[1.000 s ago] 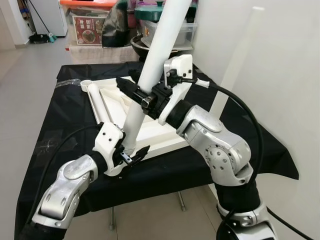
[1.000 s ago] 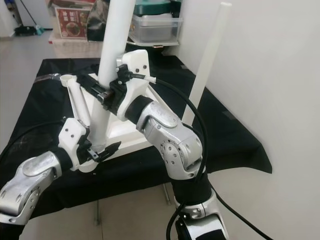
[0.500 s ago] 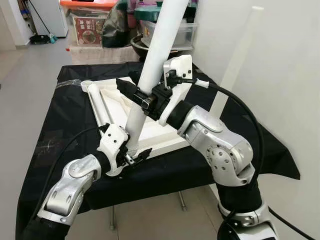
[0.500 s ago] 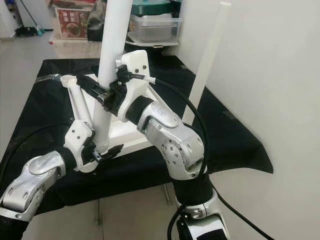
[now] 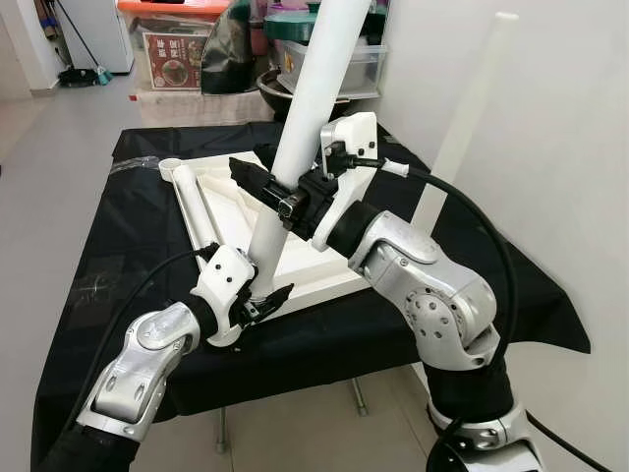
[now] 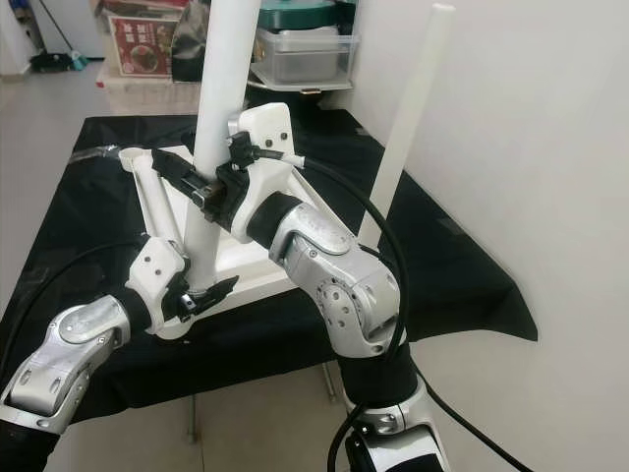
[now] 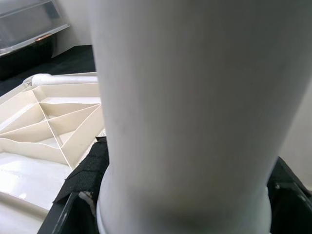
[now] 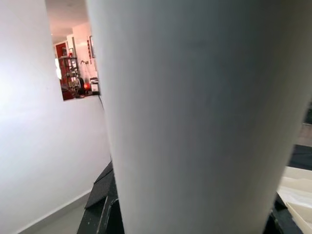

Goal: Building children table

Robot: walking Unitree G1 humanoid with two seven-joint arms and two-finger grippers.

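Three white table legs in play — one tall leg point(image 5: 305, 108) standing tilted on the upturned white tabletop point(image 5: 300, 261), clenched midway by the right gripper point(image 5: 270, 187) and at its foot by the left gripper point(image 5: 257, 300), one lying point(image 5: 192, 202) along the tabletop, one standing upright at the tabletop's near right corner.

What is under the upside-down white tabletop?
The white ribbed tabletop lies on a black cloth covering a table with metal legs. The surface under the cloth is hidden.
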